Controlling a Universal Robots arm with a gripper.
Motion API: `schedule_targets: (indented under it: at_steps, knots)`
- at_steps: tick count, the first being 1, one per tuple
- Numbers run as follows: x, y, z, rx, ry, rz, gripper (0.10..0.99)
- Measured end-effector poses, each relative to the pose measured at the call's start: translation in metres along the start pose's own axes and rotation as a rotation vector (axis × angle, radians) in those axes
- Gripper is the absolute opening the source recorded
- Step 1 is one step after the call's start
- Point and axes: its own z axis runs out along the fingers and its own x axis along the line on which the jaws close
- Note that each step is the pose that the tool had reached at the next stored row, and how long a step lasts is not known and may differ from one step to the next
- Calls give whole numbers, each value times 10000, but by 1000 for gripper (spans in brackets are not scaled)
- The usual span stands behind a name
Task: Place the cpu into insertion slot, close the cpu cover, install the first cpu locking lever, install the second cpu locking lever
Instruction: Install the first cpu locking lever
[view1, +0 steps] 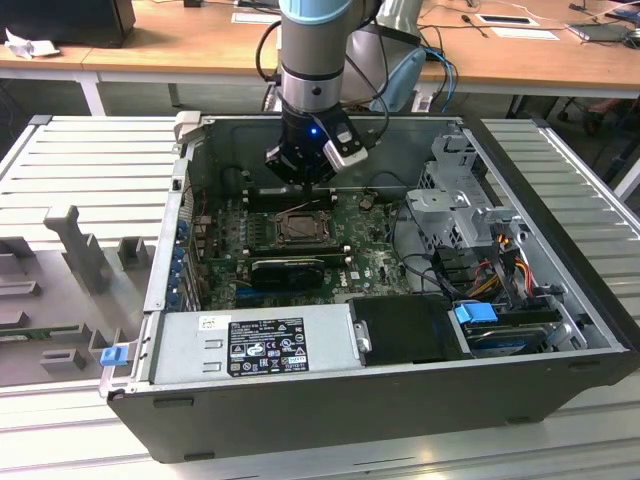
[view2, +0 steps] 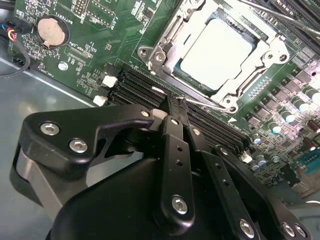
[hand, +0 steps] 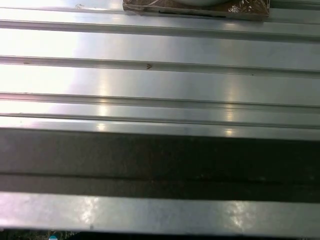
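Inside the computer case (view1: 400, 395), over the motherboard (view2: 100, 47): cpu cover (view2: 169, 44) down on the cpu (view2: 215, 50) in the insertion slot (view1: 281, 228), just ahead of the gripper (view2: 176, 101), fingers (view2: 172, 131) pressed together at a thin locking lever (view2: 205, 103). Best swung steadily and tucked under its catch.

**Grey arm, black end effector**

In the exterior view the arm (view1: 315, 60) is a silver-grey cylinder with a light blue band at its top. Below it is a black wrist section where a small blue light (view1: 315, 128) glows. Black cables (view1: 260, 57) loop beside the arm, and a white-and-grey block (view1: 347, 150) sits on the wrist at the exterior view's right. In the second wrist view the end effector (view2: 176, 101) is matt black, with broad rounded links and narrow bar-shaped fingers (view2: 172, 135). Silver socket-head screws (view2: 50, 129) mark its joints.
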Motion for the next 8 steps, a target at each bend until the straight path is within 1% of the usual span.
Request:
schedule_targets:
  at_steps: [4, 8]
  knots:
    - [-6, -2, 12, 21, 2, -3, 106]
    - [-32, -4, 26, 50, 2, -1, 106]
